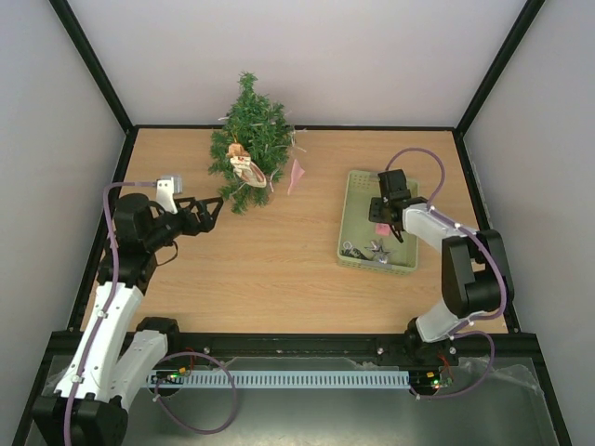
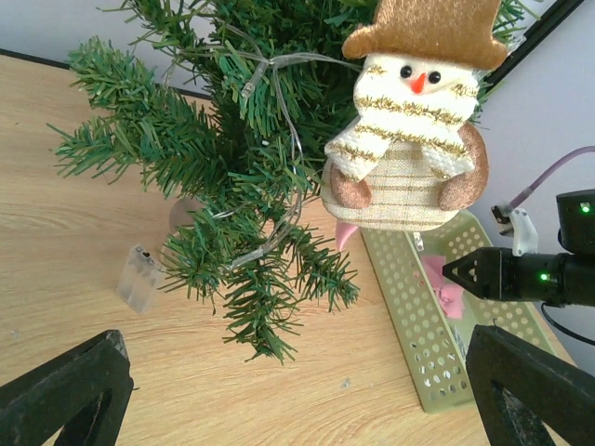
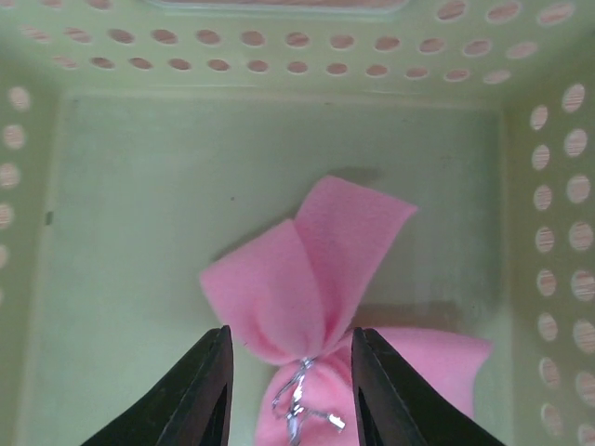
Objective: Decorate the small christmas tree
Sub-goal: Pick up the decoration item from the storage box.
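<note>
The small christmas tree point(image 1: 247, 139) stands at the back left of the table and fills the top of the left wrist view point(image 2: 232, 139). A snowman ornament point(image 1: 244, 167) hangs on it point(image 2: 409, 139). My left gripper point(image 1: 206, 216) is open and empty just left of the tree, low over the table point(image 2: 297, 390). My right gripper point(image 1: 389, 221) is down inside the pale green basket point(image 1: 353, 200). It is open point(image 3: 290, 372), with a finger on each side of the knot of a pink bow point(image 3: 316, 279) lying on the basket floor point(image 3: 139, 232).
A pink ornament point(image 1: 296, 174) hangs on the right side of the tree. Silver ornaments point(image 1: 367, 249) lie at the basket's near end. A clear battery box point(image 2: 139, 277) with a light string sits by the tree's base. Walls enclose the table.
</note>
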{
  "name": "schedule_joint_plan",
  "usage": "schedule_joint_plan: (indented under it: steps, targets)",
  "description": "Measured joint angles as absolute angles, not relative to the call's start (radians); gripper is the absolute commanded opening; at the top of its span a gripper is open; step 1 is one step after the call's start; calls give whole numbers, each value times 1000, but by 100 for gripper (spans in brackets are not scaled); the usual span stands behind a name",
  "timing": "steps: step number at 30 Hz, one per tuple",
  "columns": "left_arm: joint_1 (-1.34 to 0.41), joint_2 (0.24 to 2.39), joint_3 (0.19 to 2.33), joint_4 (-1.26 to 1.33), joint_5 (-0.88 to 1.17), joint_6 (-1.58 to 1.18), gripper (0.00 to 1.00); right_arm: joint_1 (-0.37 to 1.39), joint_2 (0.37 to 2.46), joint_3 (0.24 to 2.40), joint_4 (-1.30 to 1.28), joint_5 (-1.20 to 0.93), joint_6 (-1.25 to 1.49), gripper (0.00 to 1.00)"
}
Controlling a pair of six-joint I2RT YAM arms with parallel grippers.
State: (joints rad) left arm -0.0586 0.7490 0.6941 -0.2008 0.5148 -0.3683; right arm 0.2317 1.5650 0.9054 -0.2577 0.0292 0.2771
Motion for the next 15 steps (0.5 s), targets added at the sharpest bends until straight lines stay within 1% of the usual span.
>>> schedule_joint_plan:
  steps: [8,12,15]
  targets:
    - [-59,754,690,-199,524,-340,99,155,1618,906,-188,-6,320,33]
    - [-59,747,679,-197,537,-339,99,110,1649,906,-140,-52,326,29]
    - [-59,747,680,-202,546,-340,99,97,1675,906,-122,-74,325,30]
